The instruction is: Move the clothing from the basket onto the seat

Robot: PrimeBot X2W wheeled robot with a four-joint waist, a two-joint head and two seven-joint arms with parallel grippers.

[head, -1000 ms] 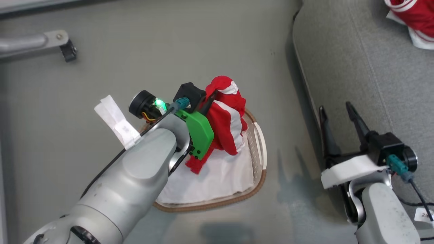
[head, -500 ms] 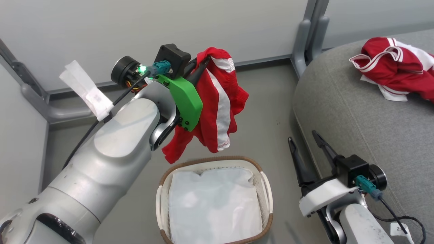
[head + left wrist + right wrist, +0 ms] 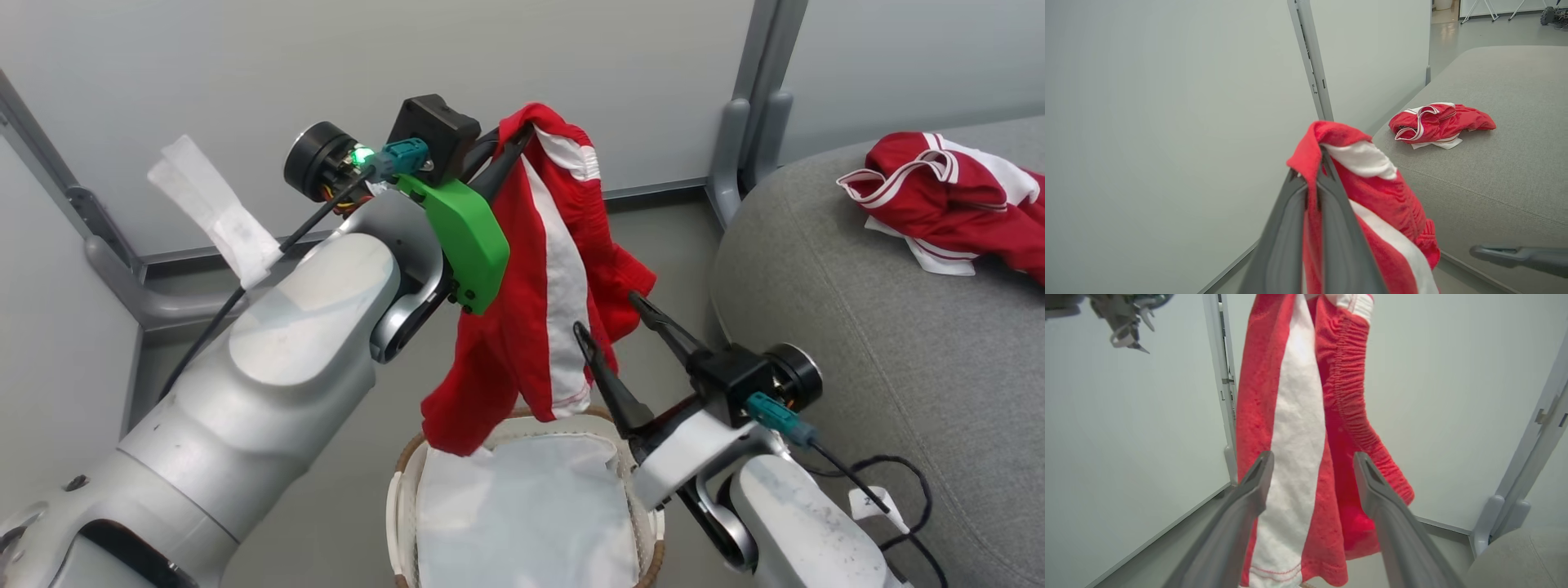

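Note:
My left gripper (image 3: 522,137) is shut on the top of a red garment with a white panel (image 3: 555,269), one piece of the clothing, which hangs free above the basket (image 3: 402,482). In the left wrist view the fingertips (image 3: 1327,171) pinch a fold of the red fabric (image 3: 1384,196). My right gripper (image 3: 608,314) is open, its fingers on either side of the garment's lower right edge. From the right wrist the fabric (image 3: 1290,416) hangs just beyond the open right gripper (image 3: 1312,457). A second red garment (image 3: 939,196) lies on the grey seat (image 3: 857,343).
A white liner sheet (image 3: 522,514) lines the basket. Pale wall panels with a grey post (image 3: 747,106) stand behind, and a grey rail (image 3: 110,261) runs along the floor at left. A black cable (image 3: 890,482) trails beside the seat's front.
The head camera has tilted up. My left gripper has lifted the red garment out of the basket. My right gripper has moved up and left to the garment's hanging edge.

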